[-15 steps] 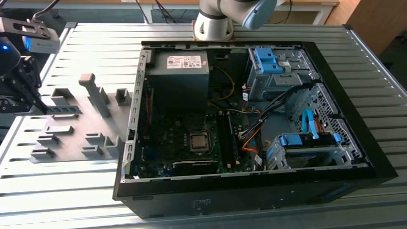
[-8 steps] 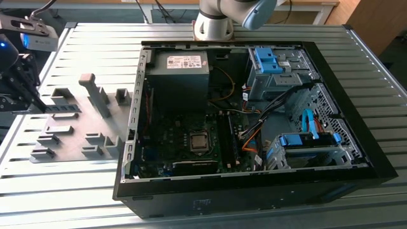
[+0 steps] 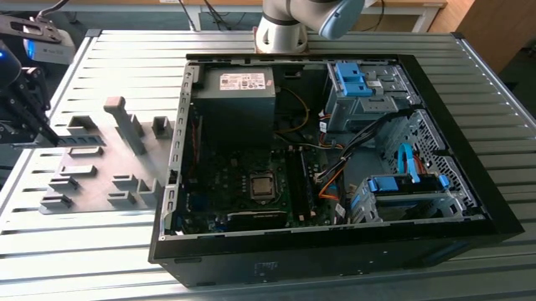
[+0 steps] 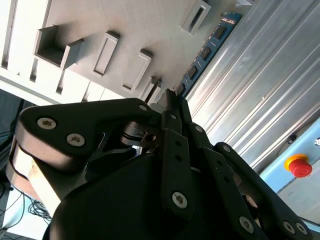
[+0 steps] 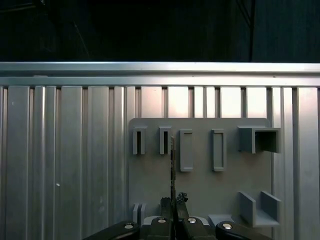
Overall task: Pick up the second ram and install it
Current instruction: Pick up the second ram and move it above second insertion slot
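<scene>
The end effector (image 5: 173, 202) has its two fingers drawn tight on the second ram (image 5: 172, 157). In the first wrist view the ram stands on its thin edge and runs straight out from the fingertips over the grey fixture plate (image 5: 200, 190); I cannot tell whether its lower edge sits in the plate or hangs clear of it. In the second wrist view the blue board with its dark chips stretches away from the fingertips along the plate's edge, with the ribbed metal desk (image 4: 250, 90) just beside it. Crowding the stick on the plate are narrow slots (image 5: 139, 141) on one side and raised rectangular blocks (image 5: 186, 150) just beside it on the other. An open box-shaped holder (image 5: 260, 139) sits farther off. Beyond the plate a strip of bare ribbing leads to the desk's raised rim (image 5: 160, 70), and past that all is dark. A red stop button (image 4: 299, 165) stands off the desk's side. In the exterior view the plate lies at the exterior view's left, and a tall upright block (image 3: 125, 122) rises from it on the side nearer the open computer case (image 3: 335, 260). The case's metal side wall (image 3: 180, 138) stands just beside the plate. Inside the case the power supply (image 3: 238, 84) takes one corner and the processor socket (image 3: 262, 186) sits mid-board. Blue drive cages (image 3: 356, 78) fill the exterior view's right, and a bundle of cables (image 3: 335, 157) crosses between the cages and the board.
</scene>
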Action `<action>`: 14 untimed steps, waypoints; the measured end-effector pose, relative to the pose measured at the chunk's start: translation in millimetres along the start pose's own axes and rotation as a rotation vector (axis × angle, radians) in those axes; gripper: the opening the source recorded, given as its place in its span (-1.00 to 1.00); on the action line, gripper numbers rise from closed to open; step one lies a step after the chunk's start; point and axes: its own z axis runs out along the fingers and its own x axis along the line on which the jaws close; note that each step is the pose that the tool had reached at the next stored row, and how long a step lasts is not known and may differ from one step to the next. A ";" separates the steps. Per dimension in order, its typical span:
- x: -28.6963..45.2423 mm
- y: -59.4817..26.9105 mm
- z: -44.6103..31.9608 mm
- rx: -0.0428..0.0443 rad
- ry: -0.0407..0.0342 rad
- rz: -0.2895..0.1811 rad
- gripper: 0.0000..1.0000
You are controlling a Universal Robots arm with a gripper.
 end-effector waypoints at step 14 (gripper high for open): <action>-0.5 0.2 -19.5 0.0001 -0.0001 0.000 -0.72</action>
